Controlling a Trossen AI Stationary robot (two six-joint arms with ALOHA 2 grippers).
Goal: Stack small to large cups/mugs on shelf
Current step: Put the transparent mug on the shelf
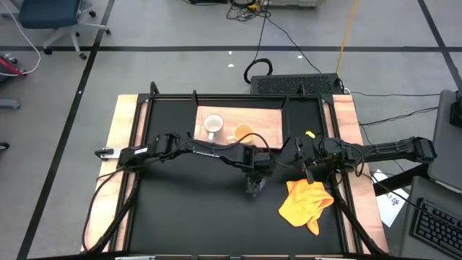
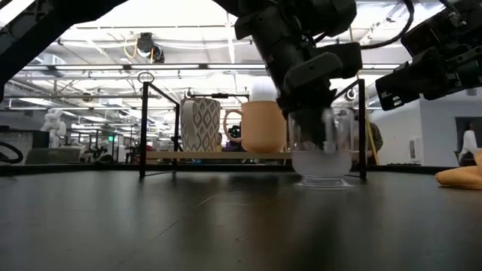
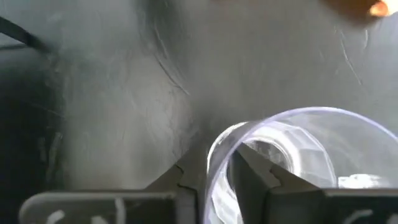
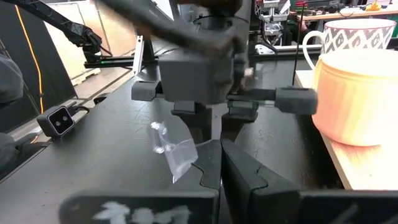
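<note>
The clear glass cup point(image 2: 322, 159) stands on the black tabletop in front of the shelf. My left gripper point(image 1: 254, 182) comes down on it from above and is shut on its rim. The white mug point(image 1: 213, 126) and the orange-yellow mug point(image 1: 243, 132) stand side by side on the light-wood shelf point(image 1: 263, 118). My right gripper point(image 1: 307, 170) is shut and empty, to the right of the cup and just off the shelf's right end. In the right wrist view the orange-yellow mug point(image 4: 354, 99) shows close by. My left gripper holds the glass cup by its rim wall point(image 3: 212, 171), one finger inside the cup point(image 3: 249, 171) and one outside point(image 3: 183, 177). The fingers point down from above. The cup is upright, and its base point(image 2: 322, 181) looks to rest on the tabletop.
A crumpled yellow cloth point(image 1: 307, 202) lies on the table to the right of the cup, under my right arm. The shelf has thin black upright brackets point(image 2: 143, 128) at its ends. The black tabletop toward the near edge point(image 1: 195, 217) is bare.
</note>
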